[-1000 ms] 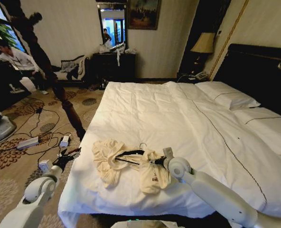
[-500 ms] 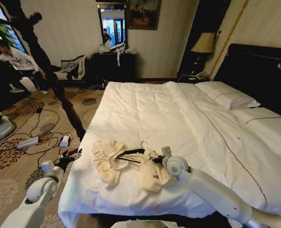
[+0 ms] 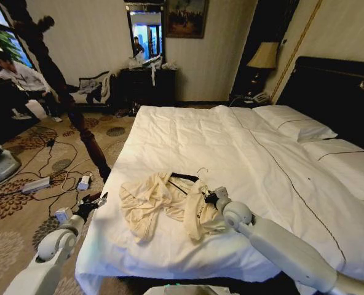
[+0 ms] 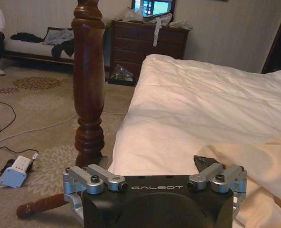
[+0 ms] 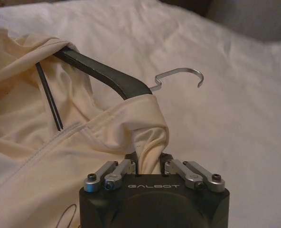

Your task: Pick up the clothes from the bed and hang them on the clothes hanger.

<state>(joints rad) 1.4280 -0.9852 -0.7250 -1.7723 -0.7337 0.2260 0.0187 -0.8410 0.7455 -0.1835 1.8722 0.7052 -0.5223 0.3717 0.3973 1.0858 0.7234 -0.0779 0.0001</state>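
Since a second ago the clothes hanger (image 3: pixel 183 178) has swung round on the bed (image 3: pixel 243 153): its hook, then near the garment's middle, now points up the mattress, and the cream garment (image 3: pixel 160 203) has bunched and shifted with it, dragged by the right gripper (image 3: pixel 210 198).

In the head view, that gripper sits at the garment's right edge, low on the duvet, with the hanger running away from it toward the bed's far side. The left gripper (image 3: pixel 94 200) hangs off the mattress edge, beside the wooden post (image 3: pixel 87 138), apart from the cloth.

From the left wrist, the left gripper (image 4: pixel 154 178) has its jaws spread wide on nothing, with the garment (image 4: pixel 254 161) just ahead to one side.

From the right wrist, the right gripper (image 5: pixel 151 159) is pinched on a fold of the garment (image 5: pixel 60 142) at the collar, where the cloth wraps the hanger (image 5: pixel 105 71) shoulder; the silvery hook (image 5: pixel 181 76) lies beyond, free on the duvet.

To do this well, I judge the pull should stay slow and along the hanger arm, so the collar slides over the shoulder instead of dragging the hanger off.

No containers are present.
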